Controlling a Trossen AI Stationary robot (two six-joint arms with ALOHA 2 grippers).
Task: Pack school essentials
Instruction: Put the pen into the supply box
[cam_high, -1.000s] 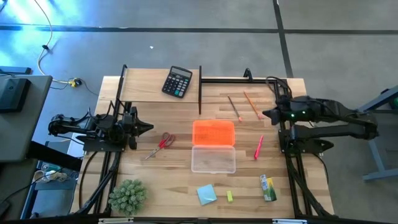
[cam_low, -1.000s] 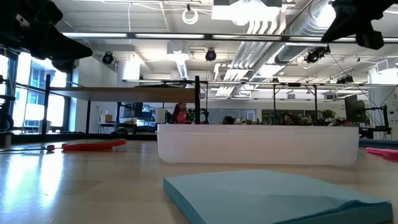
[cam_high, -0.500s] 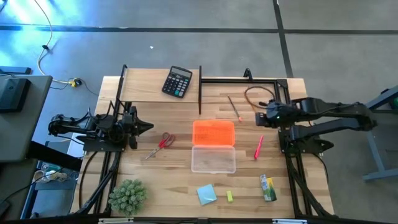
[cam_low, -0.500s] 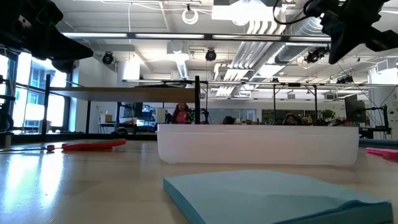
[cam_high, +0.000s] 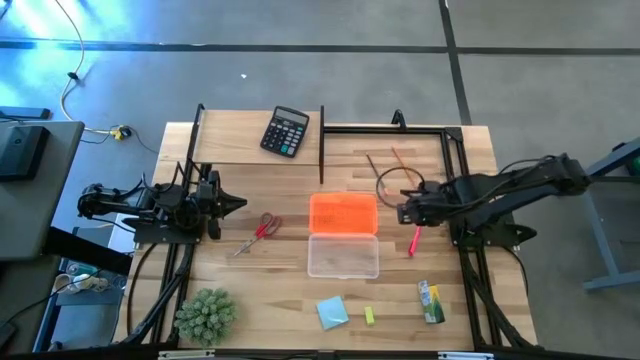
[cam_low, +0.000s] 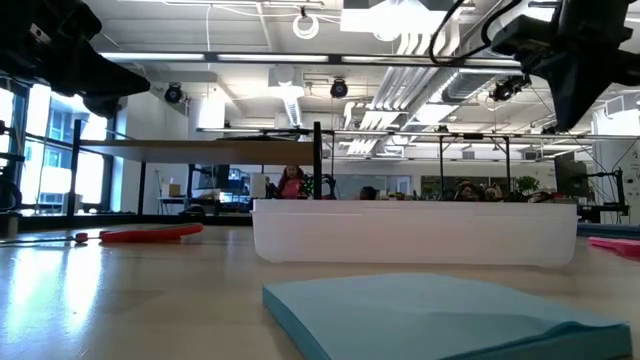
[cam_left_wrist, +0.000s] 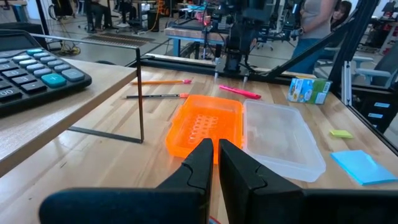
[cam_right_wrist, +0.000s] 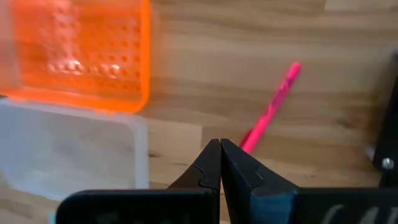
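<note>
The right end effector (cam_high: 405, 212), clenched on nothing, hangs over the thin pink pen (cam_high: 415, 237) beside the bumpy orange lid (cam_high: 343, 213).

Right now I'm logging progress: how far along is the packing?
Nothing looks packed: the clear case lies empty beside its orange lid. In hand: the right gripper, shut, hangs above the pink pen. Scissors, pencils, notepad remain out; left gripper waits shut.

We see a grey concrete floor (cam_high: 300, 70) around the wooden tabletop (cam_high: 240, 275). Beyond the tabletop's far edge we look into an open workshop with ceiling ducts (cam_low: 470, 40), strip lights (cam_low: 290, 57) and tall windows (cam_low: 45, 160).
</note>
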